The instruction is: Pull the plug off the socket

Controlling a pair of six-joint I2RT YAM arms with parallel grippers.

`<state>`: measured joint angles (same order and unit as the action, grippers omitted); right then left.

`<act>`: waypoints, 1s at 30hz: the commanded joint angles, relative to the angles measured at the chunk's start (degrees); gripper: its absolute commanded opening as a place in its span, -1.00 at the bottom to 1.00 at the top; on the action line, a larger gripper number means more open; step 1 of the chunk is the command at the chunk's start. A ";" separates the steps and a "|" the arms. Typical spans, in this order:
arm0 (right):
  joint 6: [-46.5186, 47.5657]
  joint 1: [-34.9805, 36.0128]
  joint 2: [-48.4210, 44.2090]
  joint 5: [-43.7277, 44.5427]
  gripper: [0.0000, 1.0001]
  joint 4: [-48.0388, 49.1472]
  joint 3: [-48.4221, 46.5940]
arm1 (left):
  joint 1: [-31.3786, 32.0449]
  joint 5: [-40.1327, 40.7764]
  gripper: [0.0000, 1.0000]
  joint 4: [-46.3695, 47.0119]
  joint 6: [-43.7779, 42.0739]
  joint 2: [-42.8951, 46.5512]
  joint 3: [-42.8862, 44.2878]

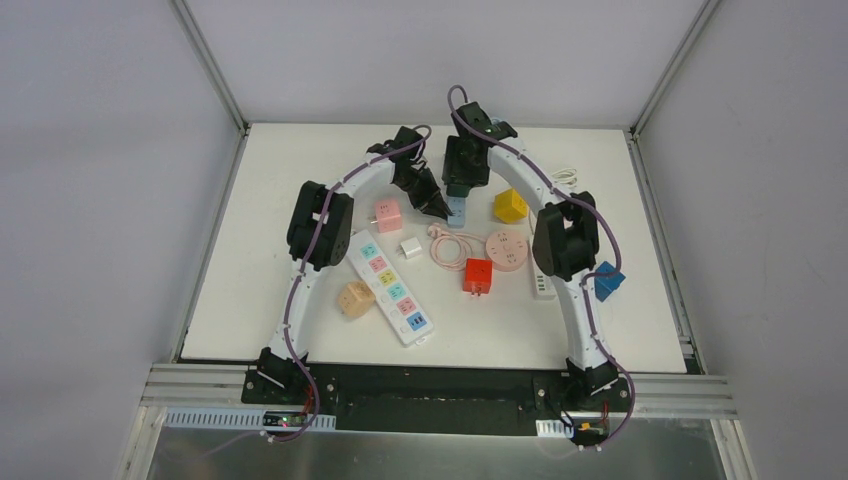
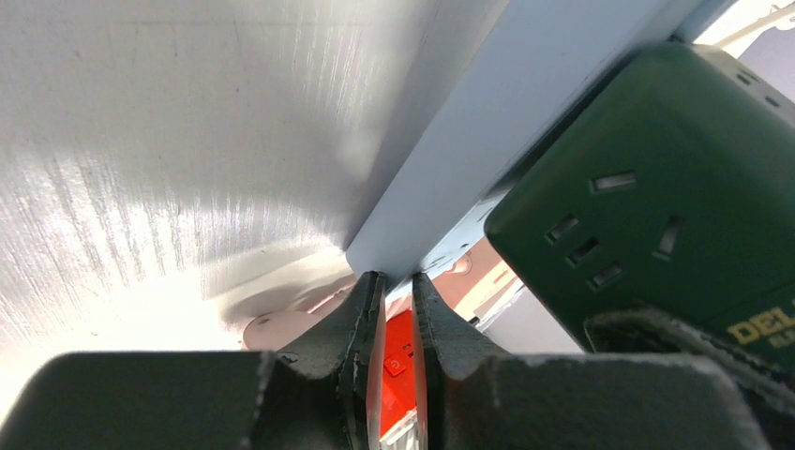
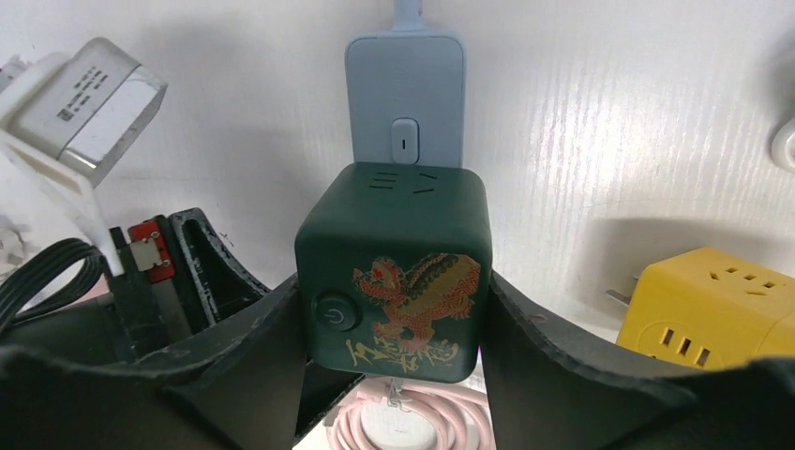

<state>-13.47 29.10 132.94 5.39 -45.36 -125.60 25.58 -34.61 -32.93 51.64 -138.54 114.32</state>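
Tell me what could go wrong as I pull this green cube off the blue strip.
1. The right claw grips the green cube, but the left claw, nearly shut, is beside the blue strip, not around it; the strip may lift along.
2. The yellow cube sits near the right claw; a sideways jerk could knock it.

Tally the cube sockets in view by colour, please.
Pink cube: 1
Red cube: 1
Yellow cube: 1
Blue cube: 1
Beige cube: 1
Dark green cube: 1
Total: 6
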 commanded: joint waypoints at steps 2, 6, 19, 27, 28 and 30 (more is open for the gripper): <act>-9.10 1.32 -9.69 -12.41 -1.00 7.77 4.28 | 0.96 5.78 -0.69 1.35 0.77 -3.57 0.47; -1.54 5.32 -9.03 2.53 -1.00 8.17 6.52 | 0.96 3.63 -0.45 6.48 2.76 -3.64 -1.18; -4.98 4.27 -6.38 -3.90 -1.00 1.13 -4.07 | 1.79 5.53 -0.39 19.73 7.00 -1.33 -8.18; -11.80 0.72 -6.98 -13.70 -1.00 -0.97 -7.57 | 2.54 7.32 -0.55 16.21 5.43 -1.27 -7.31; -10.59 0.77 -7.19 -11.92 -1.00 -0.69 -6.81 | 2.54 7.30 -0.56 16.00 5.41 -1.37 -7.09; -5.31 1.60 -7.85 -7.65 -1.00 1.16 -3.83 | 2.54 7.28 -0.58 15.08 5.45 -1.65 -6.33</act>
<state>-15.62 27.00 132.53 5.54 -50.35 -128.51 26.46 -35.68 -16.53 56.45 -137.71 107.79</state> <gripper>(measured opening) 0.611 0.344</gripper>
